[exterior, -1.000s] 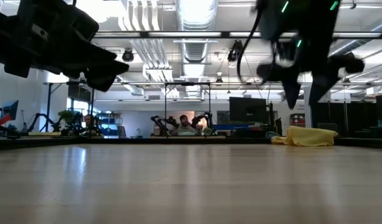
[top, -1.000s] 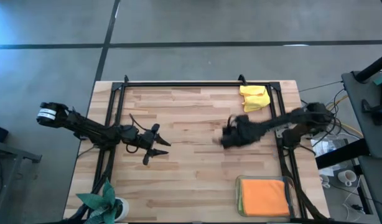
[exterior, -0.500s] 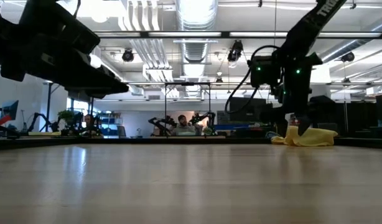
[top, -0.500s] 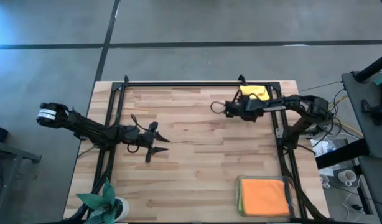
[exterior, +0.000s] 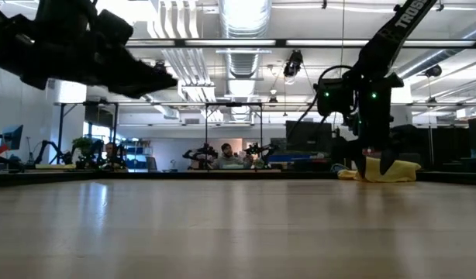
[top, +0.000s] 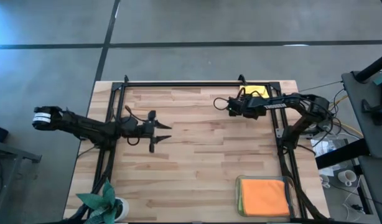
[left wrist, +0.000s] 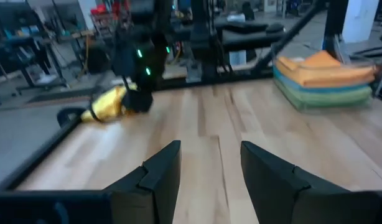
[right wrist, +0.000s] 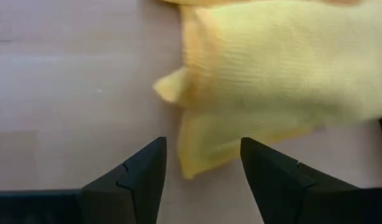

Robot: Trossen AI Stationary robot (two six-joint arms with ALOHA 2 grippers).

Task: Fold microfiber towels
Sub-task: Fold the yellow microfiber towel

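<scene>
A crumpled yellow towel (top: 256, 91) lies on the table at the far right; it also shows in the low view (exterior: 393, 170) and the right wrist view (right wrist: 272, 68). My right gripper (top: 246, 104) is open and points down just over the towel's edge, its fingers (right wrist: 135, 180) standing on either side of a corner of the cloth. My left gripper (top: 157, 127) is open and empty above the table's left middle. An orange towel (top: 264, 196) lies folded on top of a green one in a clear tray (top: 239, 182) at the near right.
A small green plant (top: 101, 202) stands at the near left corner. A black frame (top: 178, 83) runs along the far edge and both sides of the table. Bare wood (top: 197, 162) lies between the two arms. People and other robots show far behind the table (exterior: 222, 159).
My right gripper has swung from the table's middle toward the far edge and come down over the yellow towel. My left gripper has moved a little toward the far edge. The towel has stayed where it was.
</scene>
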